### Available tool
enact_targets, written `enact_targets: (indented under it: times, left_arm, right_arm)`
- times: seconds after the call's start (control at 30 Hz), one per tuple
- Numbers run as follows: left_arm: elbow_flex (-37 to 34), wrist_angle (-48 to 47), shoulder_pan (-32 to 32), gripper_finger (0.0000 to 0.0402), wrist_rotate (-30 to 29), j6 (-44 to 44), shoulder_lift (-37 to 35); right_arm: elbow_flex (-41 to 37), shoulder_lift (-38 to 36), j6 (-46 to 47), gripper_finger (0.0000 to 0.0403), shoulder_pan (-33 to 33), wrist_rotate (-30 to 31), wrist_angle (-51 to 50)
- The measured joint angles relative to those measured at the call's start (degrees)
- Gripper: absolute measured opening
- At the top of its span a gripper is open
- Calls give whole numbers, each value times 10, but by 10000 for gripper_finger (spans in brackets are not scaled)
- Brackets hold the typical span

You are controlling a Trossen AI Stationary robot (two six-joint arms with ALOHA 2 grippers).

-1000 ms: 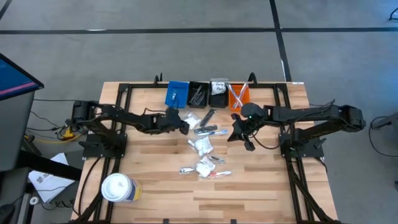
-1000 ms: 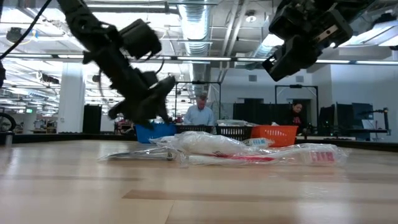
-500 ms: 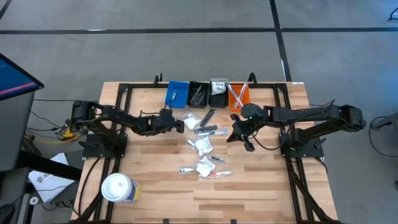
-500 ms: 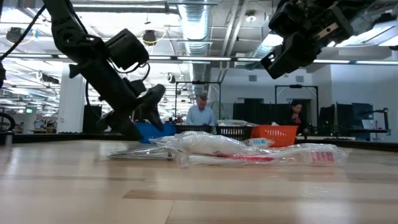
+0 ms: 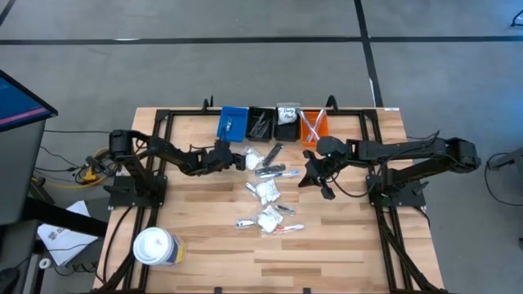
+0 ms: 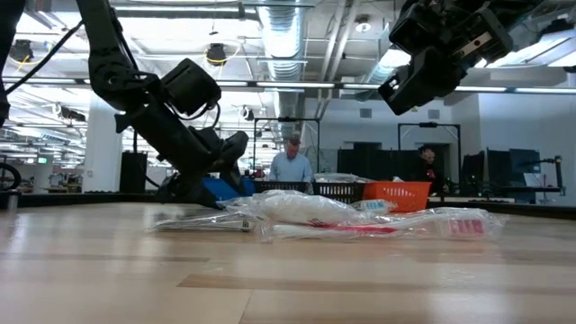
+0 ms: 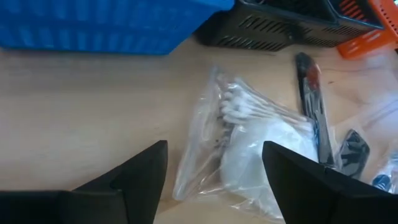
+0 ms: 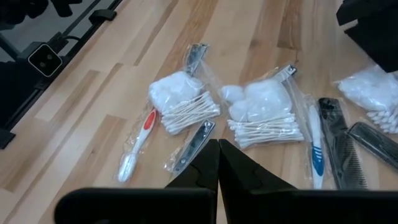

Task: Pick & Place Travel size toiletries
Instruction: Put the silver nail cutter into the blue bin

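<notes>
The travel size toiletries point(image 5: 268, 189) lie loose mid-table: clear sachets of cotton swabs point(image 8: 186, 102), a red toothbrush point(image 8: 140, 140), a blue toothbrush point(image 8: 317, 155), black combs point(image 8: 339, 140) and nail clippers point(image 8: 193, 146). My left gripper point(image 7: 214, 149) is open and low over the table. Its fingers stand on either side of the near end of one swab sachet point(image 7: 245, 134), at the pile's far left point(image 5: 252, 157). I see no touch. My right gripper point(image 8: 218, 163) is shut and hangs above the pile's right side point(image 5: 315, 175).
A row of small bins stands at the far edge: blue point(image 5: 233, 122), two black point(image 5: 261, 122) and orange point(image 5: 313, 125). A large white tub point(image 5: 154, 247) stands at the near left. The nearest strip of the wooden table point(image 5: 327, 253) is bare. People stand in the room behind.
My left gripper has sunk toward the table top at the left end of the pile, and its arm has folded lower. The toiletries lie as before.
</notes>
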Motion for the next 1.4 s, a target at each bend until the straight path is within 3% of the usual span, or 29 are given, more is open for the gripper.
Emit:
enact_targets:
  times: [0.13, 0.3, 0.37, 0.6, 0.77, 1.0, 1.3, 1.4]
  left_arm:
    - [0, -2, -3, 257, 7, 0, -2]
    - [-22, -14, -23, 257, 126, 30, -52]
    - [-40, -13, -42, 257, 144, 30, -86]
    - [-77, -9, -139, 257, 75, 71, -220]
    - [-63, -9, -265, 247, -5, 130, -238]
    - [7, -8, -386, 210, -75, 285, -159]
    - [112, -14, -394, 186, -55, 356, 7]
    - [143, -71, -394, 188, -52, 357, 29]
  right_arm:
    - [0, 0, -4, 0, 0, 0, -12]
    - [0, 0, -5, 0, 0, 0, -27]
    - [0, 0, -9, 0, 0, 0, -30]
    - [0, 0, -19, 0, 0, 0, -29]
    - [0, 0, -15, 0, 3, 0, -32]
    - [0, 0, -10, 0, 3, 0, -34]
    - [0, 0, -2, 0, 4, 0, -48]
    - [0, 0, -2, 0, 7, 0, -59]
